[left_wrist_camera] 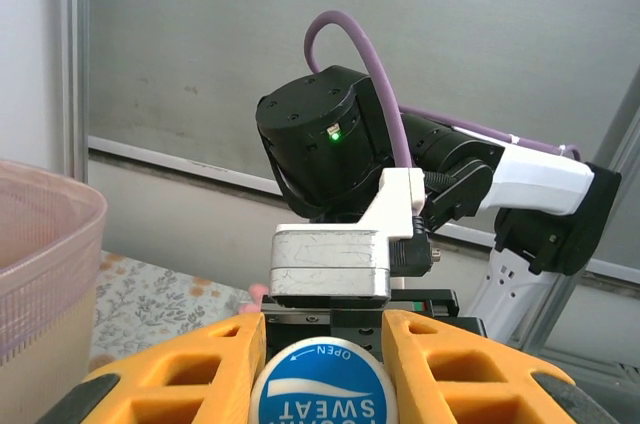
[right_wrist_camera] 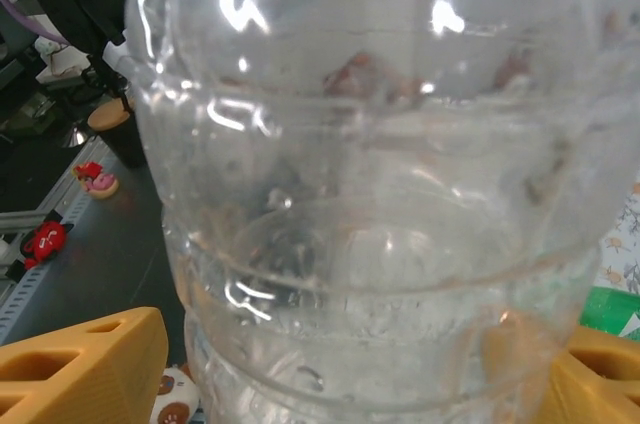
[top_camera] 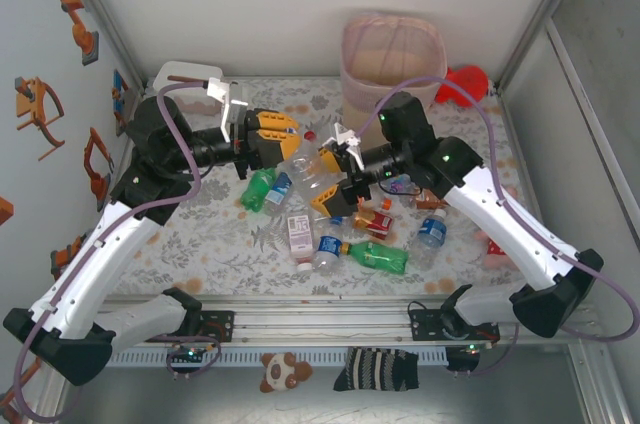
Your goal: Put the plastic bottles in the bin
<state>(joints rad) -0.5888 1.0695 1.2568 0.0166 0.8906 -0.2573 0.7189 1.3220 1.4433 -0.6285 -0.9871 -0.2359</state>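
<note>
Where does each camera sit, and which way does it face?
Top external: high behind the left arm and right arm, looking down on table and bin.
Left wrist: looks between the left fingers, over a blue cap, towards the right arm.
Right wrist: close against the clear bottle, right fingers flanking it.
Shared: top external also shows that bottle.

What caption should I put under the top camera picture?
The left gripper holds a clear bottle, the right gripper straddles its base, bin behind.
</note>
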